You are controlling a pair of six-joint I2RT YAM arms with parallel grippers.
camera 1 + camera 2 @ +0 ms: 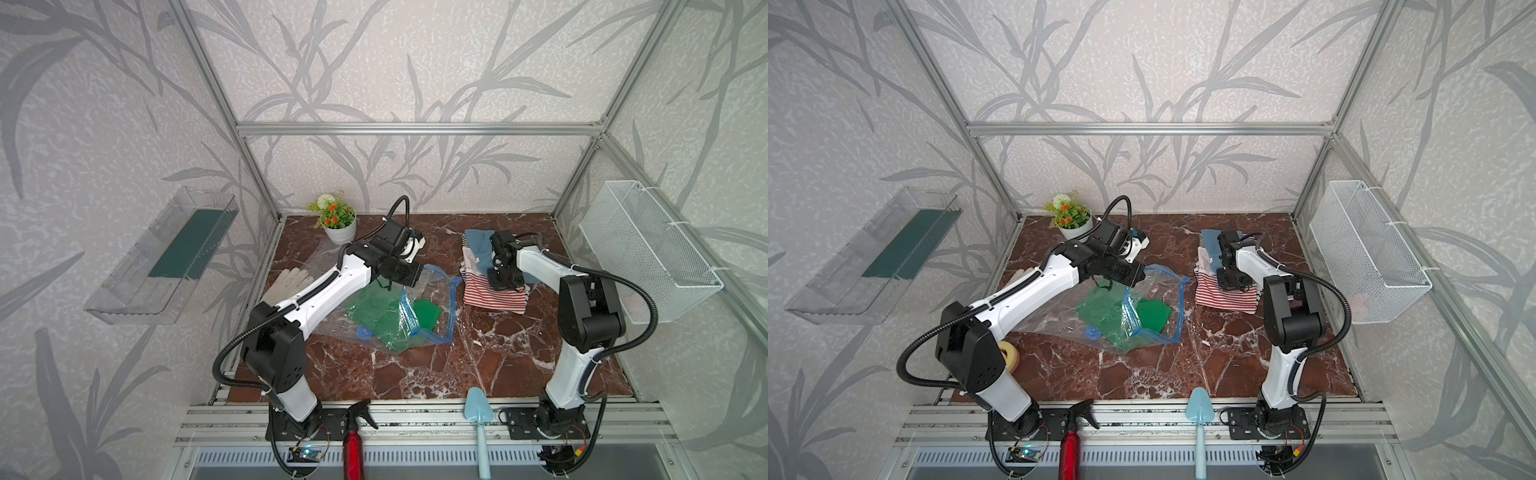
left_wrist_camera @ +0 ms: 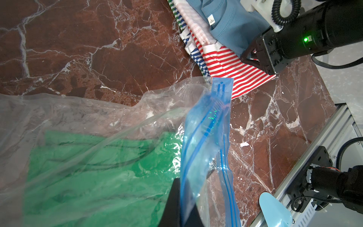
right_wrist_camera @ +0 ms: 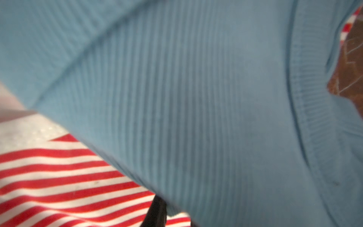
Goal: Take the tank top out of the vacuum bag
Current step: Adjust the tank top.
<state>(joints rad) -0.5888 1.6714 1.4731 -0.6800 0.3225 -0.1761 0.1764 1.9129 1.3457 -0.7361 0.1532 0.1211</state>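
Left gripper [image 1: 417,275]: pinched shut on zip edge of vacuum bag [image 2: 88,110], held up. Spotted green garment [image 2: 88,167] inside, just below, nearest this arm. Right gripper [image 2: 247,57]: on clothes pile [image 2: 231,68], closure unreadable.

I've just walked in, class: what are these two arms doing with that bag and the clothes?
The left gripper is shut on the blue zip strip of the vacuum bag, holding that edge up off the marble table. A green garment lies inside the bag, not yet out. The right gripper is down on a blue ribbed top that lies on a pile of striped clothes beside the bag; whether it grips the cloth cannot be told.
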